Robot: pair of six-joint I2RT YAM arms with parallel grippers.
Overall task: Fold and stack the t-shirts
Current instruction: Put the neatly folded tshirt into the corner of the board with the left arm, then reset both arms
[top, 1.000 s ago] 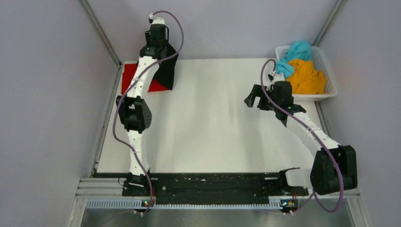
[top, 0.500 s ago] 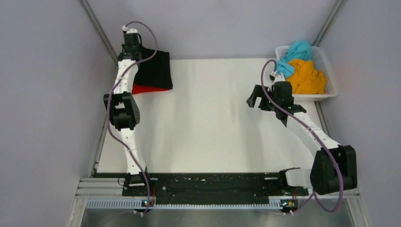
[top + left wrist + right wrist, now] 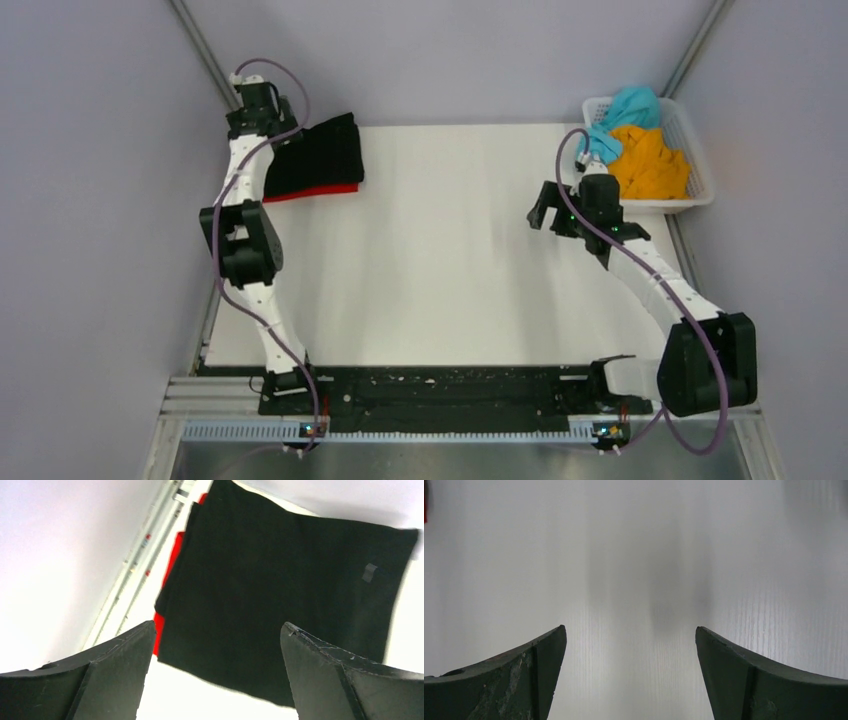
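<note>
A folded black t-shirt [image 3: 322,152] lies flat at the table's far left, on top of a red t-shirt whose edge [image 3: 312,190] shows along its near side. In the left wrist view the black t-shirt [image 3: 280,580] fills the middle, with the red t-shirt [image 3: 173,565] showing at its left. My left gripper [image 3: 268,118] [image 3: 217,625] is open just left of the pile and holds nothing. My right gripper [image 3: 548,206] [image 3: 631,627] is open over bare table at the right. A teal t-shirt [image 3: 628,108] and an orange t-shirt [image 3: 650,162] lie crumpled in the basket.
The white mesh basket [image 3: 697,140] stands at the table's far right corner, just behind my right arm. Grey walls and metal rails [image 3: 215,80] close in the table on the left, right and back. The white tabletop [image 3: 440,250] lies between the two arms.
My left gripper has opened and let go of the black t-shirt, which now lies flat on the red one. The left arm has swung left. The right arm has barely moved.
</note>
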